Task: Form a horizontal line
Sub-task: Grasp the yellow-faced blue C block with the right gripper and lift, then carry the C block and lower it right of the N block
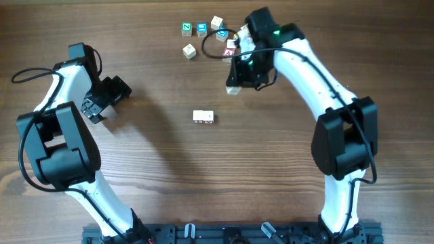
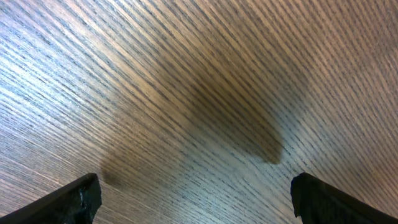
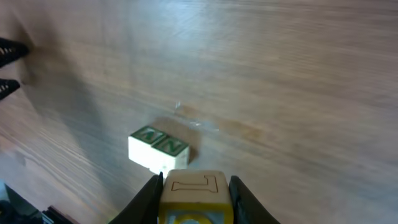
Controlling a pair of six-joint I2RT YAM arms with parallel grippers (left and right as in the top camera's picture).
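Observation:
Two cream letter cubes (image 1: 203,116) lie side by side at the table's middle as a short horizontal row. They also show in the right wrist view (image 3: 158,149), with green marks on their side faces. My right gripper (image 1: 239,76) is shut on a cream cube with an outlined "L" and a yellow face (image 3: 194,190). It holds that cube (image 1: 234,88) above the table, up and to the right of the row. My left gripper (image 1: 108,96) is open and empty at the left, with only bare wood between its fingers (image 2: 196,199).
Several loose cubes lie at the back: green-faced (image 1: 186,28), blue-faced (image 1: 201,28), cream (image 1: 216,22), cream (image 1: 189,51), and two more (image 1: 227,42) by the right wrist. A black cable loops near them.

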